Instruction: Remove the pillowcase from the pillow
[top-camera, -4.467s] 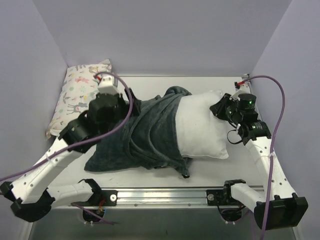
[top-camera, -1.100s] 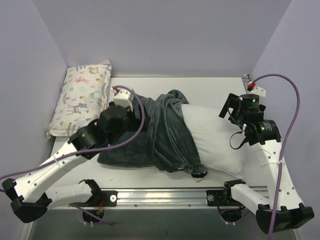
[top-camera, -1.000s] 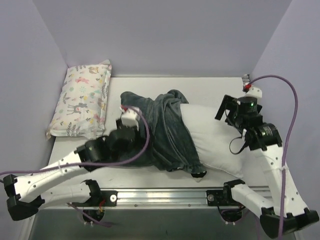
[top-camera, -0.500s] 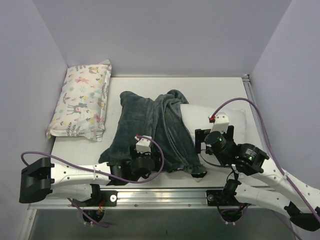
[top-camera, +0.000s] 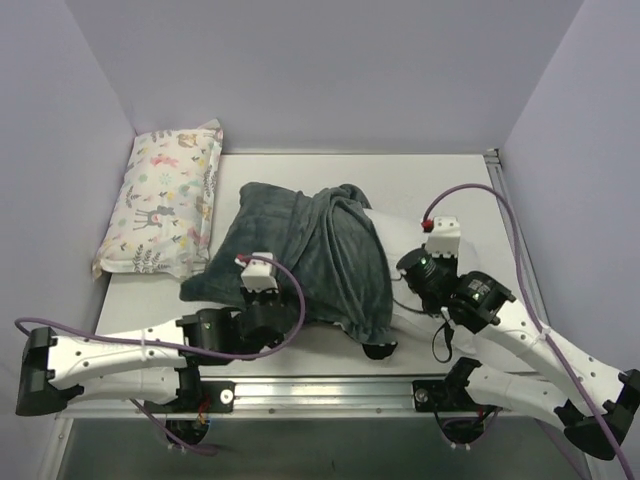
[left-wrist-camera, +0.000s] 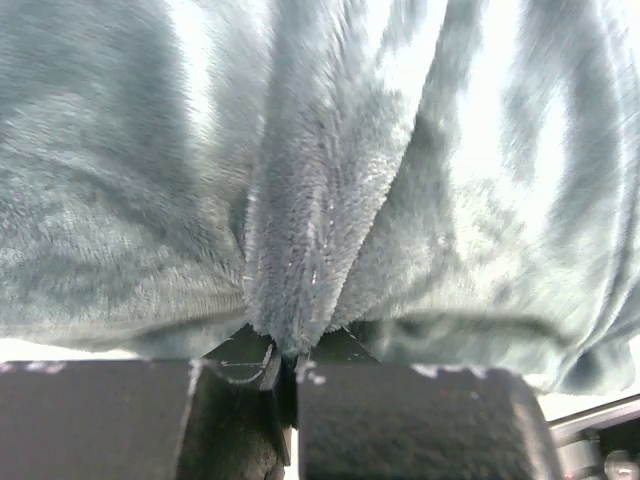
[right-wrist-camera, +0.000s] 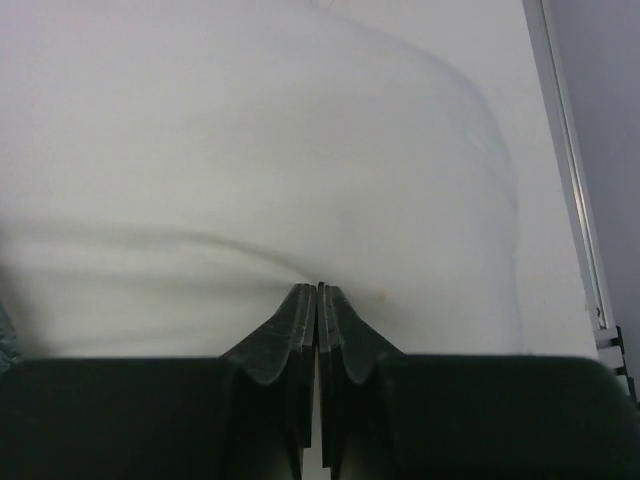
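The dark grey-green plush pillowcase (top-camera: 300, 245) lies bunched over most of the white pillow (top-camera: 393, 228); only the pillow's right end shows. My left gripper (top-camera: 262, 292) sits low at the pillowcase's near edge. In the left wrist view this gripper (left-wrist-camera: 290, 350) is shut on a raised fold of the pillowcase (left-wrist-camera: 310, 230). My right gripper (top-camera: 412, 272) is at the pillow's near right part. In the right wrist view that gripper (right-wrist-camera: 318, 287) is shut, its tips pinching a small pucker of the pillow (right-wrist-camera: 300, 150).
A small animal-print pillow (top-camera: 165, 200) lies at the far left against the wall. A metal rail (top-camera: 320, 392) runs along the near table edge and another (top-camera: 515, 250) along the right side. Purple walls close in three sides.
Both arms swung down from the table's far sides to its near edge. The left gripper was open and has shut on the pillowcase; the right, now on the pillow, was already about shut. The pillowcase has spread leftward.
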